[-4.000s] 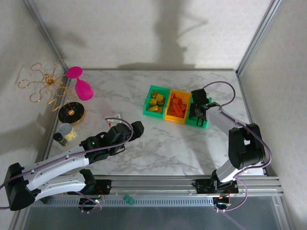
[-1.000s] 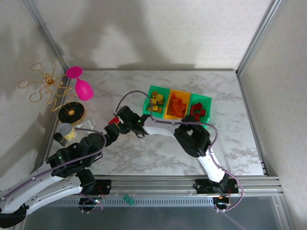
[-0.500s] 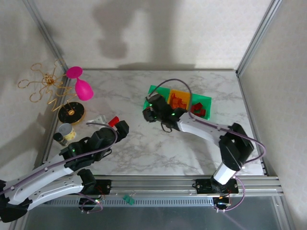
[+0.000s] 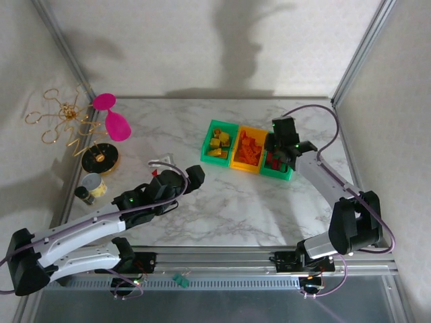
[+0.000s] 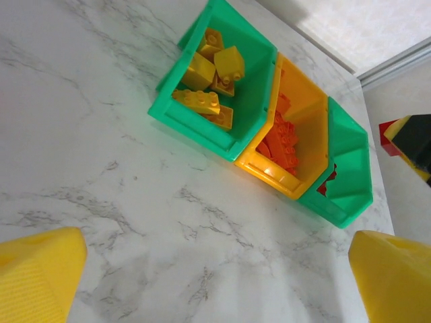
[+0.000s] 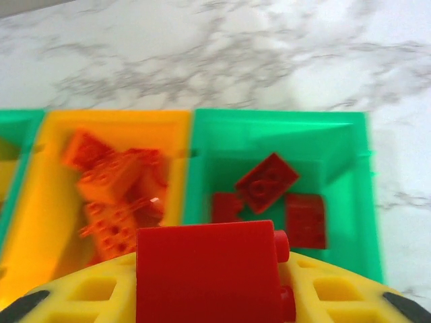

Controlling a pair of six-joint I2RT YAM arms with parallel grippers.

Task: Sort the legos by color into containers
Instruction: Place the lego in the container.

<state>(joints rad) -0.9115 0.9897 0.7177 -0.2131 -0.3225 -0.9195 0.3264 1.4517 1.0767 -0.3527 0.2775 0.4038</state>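
right pincer [image 4: 281, 149] clamped on red brick [image 6: 209, 272]. right green bin [image 6: 279, 120] sits just ahead and below it, other red bricks [image 6: 266, 182] inside. Suggest centring over the bin, going low, then releasing. left pincer [image 4: 194, 176] fingers apart, holding nothing.

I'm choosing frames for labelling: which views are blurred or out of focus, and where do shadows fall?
Right wrist: smeared as if by motion, the orange bricks streaked, the held red brick soft. Left wrist: bins sharp, yellow finger pads defocused at the bottom corners. Top external: sharp, with broad soft shadows on the back wall.
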